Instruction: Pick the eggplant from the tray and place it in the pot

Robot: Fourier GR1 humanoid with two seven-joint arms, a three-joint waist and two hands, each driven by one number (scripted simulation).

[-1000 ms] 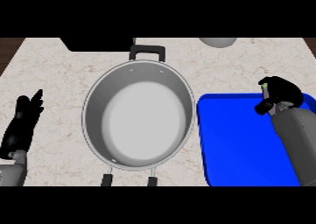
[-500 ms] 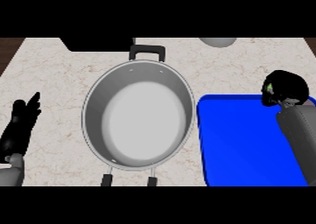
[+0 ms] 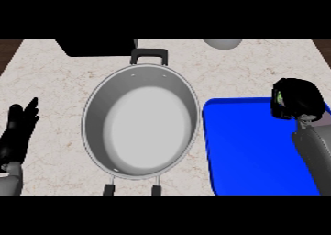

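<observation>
Pot sits mid-tabletop, nothing in it, black handles at near and far ends. Blue tray lies just right of the pot. Right hand is over the tray's far right corner, fingers curled shut round something mostly hidden; a small green bit shows at its left edge, likely the eggplant stem. Left hand rests at the left edge, fingers straight, well apart from the pot.
</observation>
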